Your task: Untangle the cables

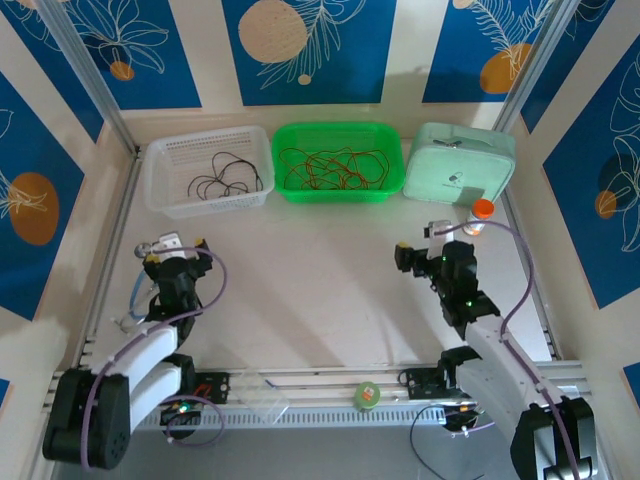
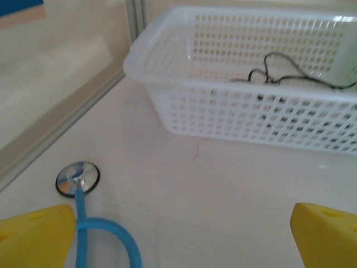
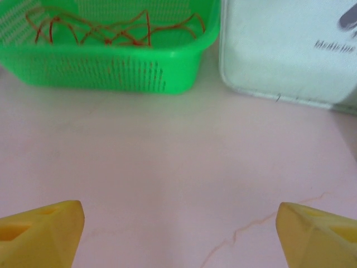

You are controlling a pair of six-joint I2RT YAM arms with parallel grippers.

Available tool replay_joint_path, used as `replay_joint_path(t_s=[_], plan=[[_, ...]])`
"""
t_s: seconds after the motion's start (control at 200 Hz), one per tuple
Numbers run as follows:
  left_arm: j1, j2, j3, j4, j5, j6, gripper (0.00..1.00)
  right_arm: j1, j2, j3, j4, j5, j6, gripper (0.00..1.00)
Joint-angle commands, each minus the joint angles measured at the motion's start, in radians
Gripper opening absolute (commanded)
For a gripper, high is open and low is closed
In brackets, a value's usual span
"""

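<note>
The cables are found sorted by colour in two baskets at the far side of the table [image 1: 320, 310]. The black cables [image 1: 228, 180] are seen lying in loose loops inside the white basket [image 1: 158, 200], which is placed at about 11 o'clock in the top view. The red cables [image 1: 335, 168] are heaped in a tangle inside the green basket [image 1: 390, 185] at 12 o'clock, just beside the white one. A mint-green case [image 1: 462, 165] is set at 1 o'clock, with an orange cap [image 1: 483, 208] near its front edge.

The left gripper [image 1: 172, 247] is held above bare table at 9 o'clock. In its wrist view the left gripper [image 2: 181, 237] is shown with fingers spread wide and nothing between them. A metal disc [image 2: 77, 178] on a light-blue tube [image 2: 109, 229] is seen lying on the table just ahead of its left finger.

The right gripper [image 1: 422, 247] is positioned at 3 o'clock. In its wrist view the right gripper [image 3: 178, 231] is likewise shown spread wide and empty, pointed toward the gap between the green basket and the case.
</note>
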Motion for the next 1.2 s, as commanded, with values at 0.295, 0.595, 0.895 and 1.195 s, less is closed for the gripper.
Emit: replay_joint_path(t_s=[0.295,0.595,0.895,1.195], plan=[[-0.013,0.536,0.013,0.737,0.138,0.255,1.00,-0.066,0.073,-0.153,0.399,-0.016,-0.019,0.90],[0.011,0.576,0.132,0.518,0.285,0.266,1.00,-0.218,0.279,-0.171,0.676,-0.102,0.126,0.90],[0.029,0.570,0.183,0.416,0.239,0.228,1.00,-0.236,0.780,-0.138,1.210,-0.276,0.043,0.84],[0.029,0.569,0.195,0.389,0.238,0.227,1.00,-0.216,0.755,0.112,0.708,-0.228,0.031,0.99]])
